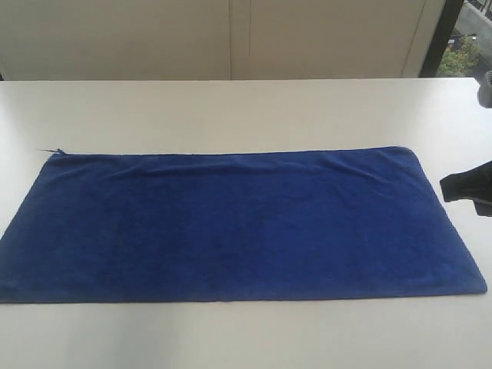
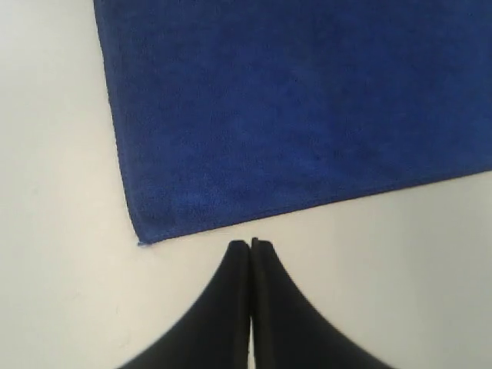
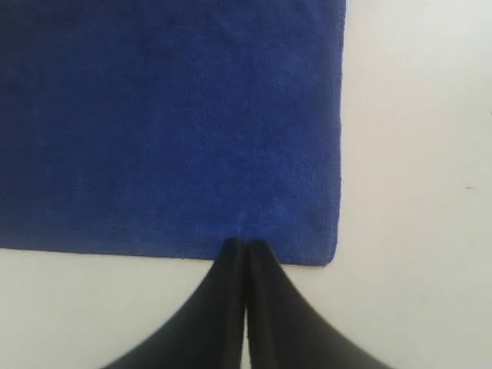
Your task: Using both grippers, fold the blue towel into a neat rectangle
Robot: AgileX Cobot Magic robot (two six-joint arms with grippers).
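So, the blue towel [image 1: 238,223] lies spread flat on the white table [image 1: 231,108], no fold begun. Both the left gripper [image 2: 250,243] and right gripper [image 3: 246,244] are pressed together, empty, each by a corner; next, I'd say, they must spread and pinch the hem. Pale wall panels [image 1: 154,38] behind, window [image 1: 461,46] at right.

The blue towel [image 1: 238,223] lies spread flat on the white tabletop [image 1: 231,108], long side running left to right. It is a plain royal-blue rectangle of fuzzy pile with thin stitched hems. Faint creases run along its far edge, and a loose thread [image 1: 52,151] sticks out at the far left corner. The left gripper [image 2: 250,243] has its black fingers pressed together, tips just off the hem beside one corner. The right gripper [image 3: 246,244], fingers likewise together, points at the hem near another corner.
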